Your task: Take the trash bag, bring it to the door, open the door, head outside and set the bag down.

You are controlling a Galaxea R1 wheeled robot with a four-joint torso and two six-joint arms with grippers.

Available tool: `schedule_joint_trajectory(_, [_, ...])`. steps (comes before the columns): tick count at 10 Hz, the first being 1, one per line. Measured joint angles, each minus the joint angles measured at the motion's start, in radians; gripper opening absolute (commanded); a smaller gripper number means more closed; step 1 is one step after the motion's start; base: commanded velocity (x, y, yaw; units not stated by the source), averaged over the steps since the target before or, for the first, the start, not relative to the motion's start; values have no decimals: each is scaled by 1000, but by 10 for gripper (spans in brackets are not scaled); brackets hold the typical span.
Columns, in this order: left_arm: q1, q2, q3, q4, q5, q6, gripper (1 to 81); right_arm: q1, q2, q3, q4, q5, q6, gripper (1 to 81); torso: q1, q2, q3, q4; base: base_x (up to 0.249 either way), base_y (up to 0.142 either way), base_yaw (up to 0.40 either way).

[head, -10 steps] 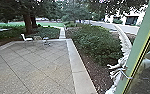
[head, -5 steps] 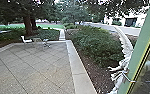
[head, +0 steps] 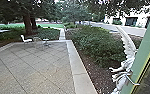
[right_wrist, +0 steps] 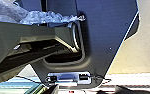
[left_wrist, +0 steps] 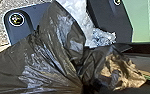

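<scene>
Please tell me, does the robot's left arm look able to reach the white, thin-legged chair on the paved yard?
Probably not: the chair stands near the far edge of the paved yard, with much paving between. The dark plastic bag close at the left wrist may also hinder it.

Trash bag [left_wrist: 48,55]: here it is, shiny black, crumpled, pleats bunching tight, left wrist close-up | Green door frame [head: 142,57]: glass alongside, standing at robot's two o'clock
</scene>
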State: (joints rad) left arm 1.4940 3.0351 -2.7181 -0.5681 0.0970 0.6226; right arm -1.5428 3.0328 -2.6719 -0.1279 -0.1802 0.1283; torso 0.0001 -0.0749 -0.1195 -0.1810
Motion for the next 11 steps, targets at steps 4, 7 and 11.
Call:
schedule_joint_trajectory(4, [3, -22, 1, -39, 2, -17, 10, -4, 0, 0, 0, -2, 0, 811, -1, 0, 0, 116, 0, 0, 0])
schedule_joint_trajectory(7, [3, -26, 1, -49, -2, -17, 10, -3, -1, 0, 0, -2, 0, 811, -1, 0, 0, 222, 0, 0, 0])
schedule_joint_trajectory(11, [2, -27, 3, -50, -3, -17, 10, -3, -5, 0, 0, -3, 0, 811, -1, 0, 0, 356, 0, 0, 0])
